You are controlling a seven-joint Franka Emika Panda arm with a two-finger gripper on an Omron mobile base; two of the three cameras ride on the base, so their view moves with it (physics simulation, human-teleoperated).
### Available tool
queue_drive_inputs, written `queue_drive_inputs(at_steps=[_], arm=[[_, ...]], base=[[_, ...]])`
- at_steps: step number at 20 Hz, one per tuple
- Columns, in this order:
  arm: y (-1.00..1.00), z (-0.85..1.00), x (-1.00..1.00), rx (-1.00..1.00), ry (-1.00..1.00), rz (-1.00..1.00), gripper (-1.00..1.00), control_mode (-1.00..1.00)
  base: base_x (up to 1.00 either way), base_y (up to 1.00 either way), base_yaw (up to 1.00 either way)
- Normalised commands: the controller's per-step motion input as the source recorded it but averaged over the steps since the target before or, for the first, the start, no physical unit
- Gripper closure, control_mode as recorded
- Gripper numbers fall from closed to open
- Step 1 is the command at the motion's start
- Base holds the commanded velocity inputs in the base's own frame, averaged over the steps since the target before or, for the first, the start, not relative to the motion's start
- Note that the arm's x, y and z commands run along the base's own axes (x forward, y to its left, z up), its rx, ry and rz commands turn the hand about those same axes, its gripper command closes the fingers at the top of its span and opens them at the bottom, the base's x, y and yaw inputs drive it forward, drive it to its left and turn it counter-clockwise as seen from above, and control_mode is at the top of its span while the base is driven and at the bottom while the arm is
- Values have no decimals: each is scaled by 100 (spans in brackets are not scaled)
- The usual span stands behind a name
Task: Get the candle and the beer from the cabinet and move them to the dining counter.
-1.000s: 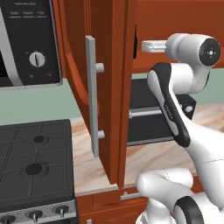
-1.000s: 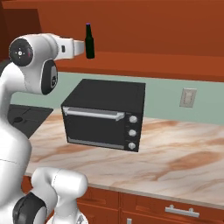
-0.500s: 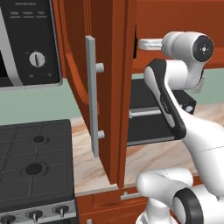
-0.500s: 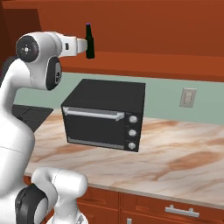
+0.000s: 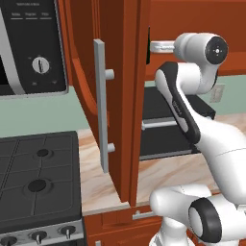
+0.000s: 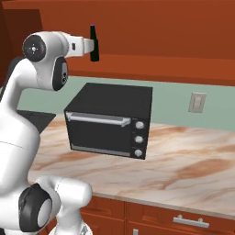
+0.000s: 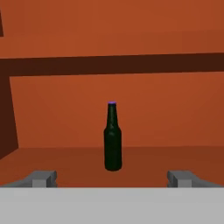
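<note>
Advanced since the earlier frame: gripper, jaws spread wide and empty, nearer the beer, which stands upright on the cabinet shelf, centred between the fingertips; recommended: continue straight, keep the bottle centred, close on the body.

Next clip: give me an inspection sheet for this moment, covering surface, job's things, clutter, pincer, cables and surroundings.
Surface: marbled counter under the cabinet, bare apart from the oven.
Job's things: beer upright on the cabinet shelf, untouched; candle nothing seen.
Clutter: black toaster oven on the counter.
Pincer: pincer open, level with the beer's middle, lined up on it, fingertips apart from the glass.
Cables: nothing seen.
Surroundings: stove and microwave left of the open cabinet door; wall outlet on the green backsplash.
</note>
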Motion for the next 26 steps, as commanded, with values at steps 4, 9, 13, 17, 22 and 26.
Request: queue_drive_inputs(at_steps=[4, 9, 13, 17, 22, 26], arm=[[0, 0, 28, 0, 0, 0, -100, -100], [0, 1, 27, 0, 0, 0, -100, -100], [0, 0, 32, 0, 0, 0, -100, -100], [0, 0, 29, 0, 0, 0, -100, -100], [0, 0, 29, 0, -1, 1, -100, -100], [0, -3, 23, 0, 0, 1, -100, -100]], base=[[0, 0, 0], [0, 0, 0], [0, 0, 0], [0, 0, 0], [0, 0, 0], [0, 0, 0]])
